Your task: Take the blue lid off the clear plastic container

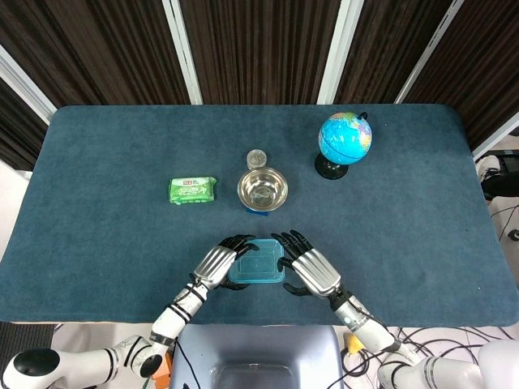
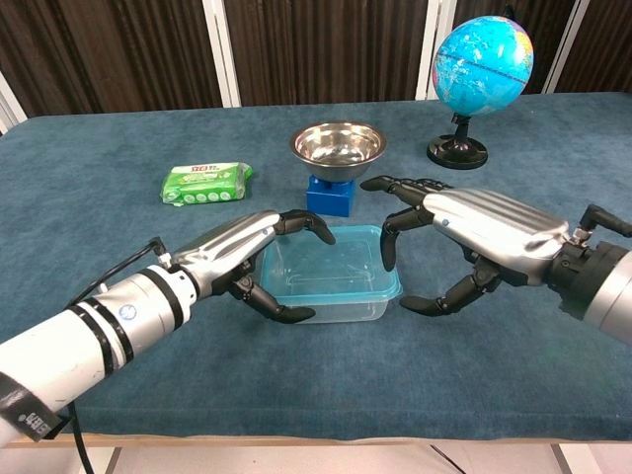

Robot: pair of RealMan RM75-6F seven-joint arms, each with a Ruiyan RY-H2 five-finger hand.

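Observation:
The clear plastic container with its blue lid [image 1: 258,270] [image 2: 331,272] sits near the table's front edge, lid on. My left hand [image 1: 215,266] [image 2: 232,252] grips its left end, fingers curled over the lid's rim and thumb low against the side wall. My right hand [image 1: 308,271] [image 2: 484,227] arches around the right end, its fingertips at the lid's right rim and the thumb by the front right corner. Its fingers are spread, and I cannot see a firm grip on that side.
Behind the container a steel bowl [image 1: 262,189] [image 2: 338,146] rests on a blue block [image 2: 330,195], with a small round tin [image 1: 256,157] beyond. A green wipes pack [image 1: 192,190] lies to the left, and a globe [image 1: 345,139] stands back right on the blue table [image 1: 405,243].

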